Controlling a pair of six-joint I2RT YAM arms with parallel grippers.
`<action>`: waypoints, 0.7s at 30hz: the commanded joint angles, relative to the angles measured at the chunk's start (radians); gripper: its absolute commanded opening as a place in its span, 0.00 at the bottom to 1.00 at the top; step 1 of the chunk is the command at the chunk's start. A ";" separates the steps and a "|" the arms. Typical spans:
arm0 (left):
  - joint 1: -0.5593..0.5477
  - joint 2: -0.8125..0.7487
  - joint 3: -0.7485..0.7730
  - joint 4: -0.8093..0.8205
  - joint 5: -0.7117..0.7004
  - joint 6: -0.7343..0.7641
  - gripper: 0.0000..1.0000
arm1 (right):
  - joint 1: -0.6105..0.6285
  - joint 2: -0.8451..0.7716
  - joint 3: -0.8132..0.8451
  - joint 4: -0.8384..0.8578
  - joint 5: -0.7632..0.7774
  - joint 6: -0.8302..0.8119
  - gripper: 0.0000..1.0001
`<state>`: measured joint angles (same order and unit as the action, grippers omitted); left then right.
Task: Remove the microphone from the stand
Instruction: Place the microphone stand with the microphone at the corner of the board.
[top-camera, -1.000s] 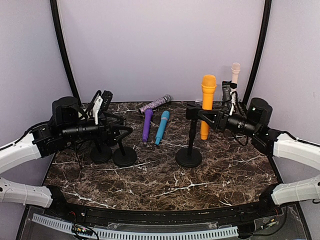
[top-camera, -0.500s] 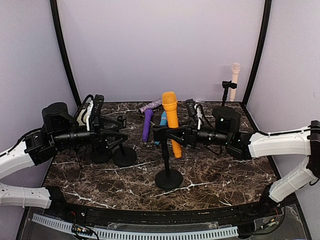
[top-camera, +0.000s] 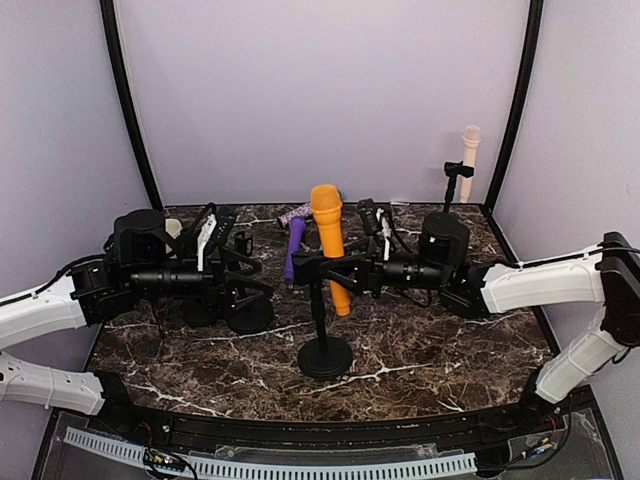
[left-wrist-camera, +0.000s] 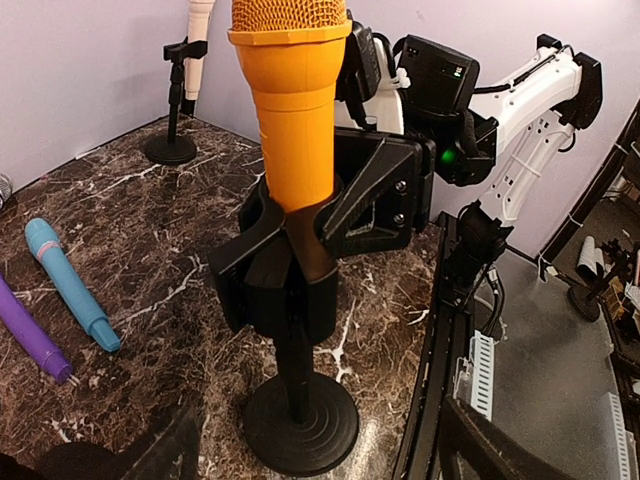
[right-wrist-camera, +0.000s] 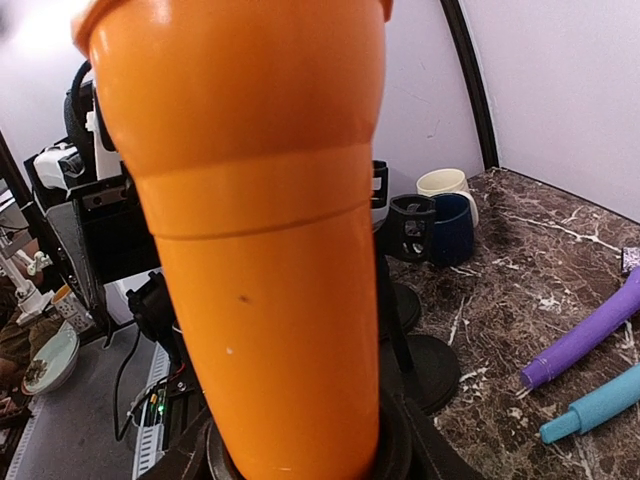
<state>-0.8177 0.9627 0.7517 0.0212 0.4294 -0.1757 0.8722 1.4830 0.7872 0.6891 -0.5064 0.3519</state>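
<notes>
The orange microphone (top-camera: 328, 243) sits in the clip of a black stand (top-camera: 322, 330) near the middle of the marbled surface (top-camera: 440, 350), a little towards the near edge. Its mesh head is at the top and its tapered body runs down through the clip, leaning slightly so the head tips to the left. The stand's round base rests flat on the surface.

The right tool (top-camera: 336, 272) reaches in from the right, level with the clip. Its black fingers are closed on the stand at the clip, one on each side, just below the widest part of the microphone body. Its own camera sees little else: the orange body fills the view, with the clip's ring hugging it at the bottom.

The left tool (top-camera: 251, 278) hangs just left of the stand at about the same height, pointing at the clip. Its fingers are spread wide with nothing between them, and it is not touching the stand or the microphone.

Behind the stand, towards the far wall, a purple microphone (top-camera: 293, 252) and a blue microphone (left-wrist-camera: 68, 283) lie side by side on the surface, with a sparkly purple one (top-camera: 297, 213) lying farther back. In the far right corner a cream microphone (top-camera: 469, 150) stands upright in its own small stand. Under the left arm are two bare stands (top-camera: 249, 316). At the far left, a cream mug (right-wrist-camera: 445, 183) and a dark blue mug (right-wrist-camera: 455, 228) sit next to each other.
</notes>
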 joint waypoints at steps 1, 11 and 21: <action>-0.005 0.005 0.027 0.038 0.030 0.028 0.84 | 0.008 0.000 -0.021 0.183 -0.051 0.010 0.00; -0.005 0.043 0.004 0.051 0.050 0.035 0.84 | 0.010 -0.038 -0.119 0.112 -0.063 -0.009 0.07; -0.017 0.100 0.017 0.094 0.049 0.046 0.84 | 0.017 -0.153 -0.206 0.028 0.001 -0.024 0.39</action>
<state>-0.8207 1.0451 0.7525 0.0673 0.4633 -0.1493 0.8726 1.3849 0.6071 0.7269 -0.5285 0.3256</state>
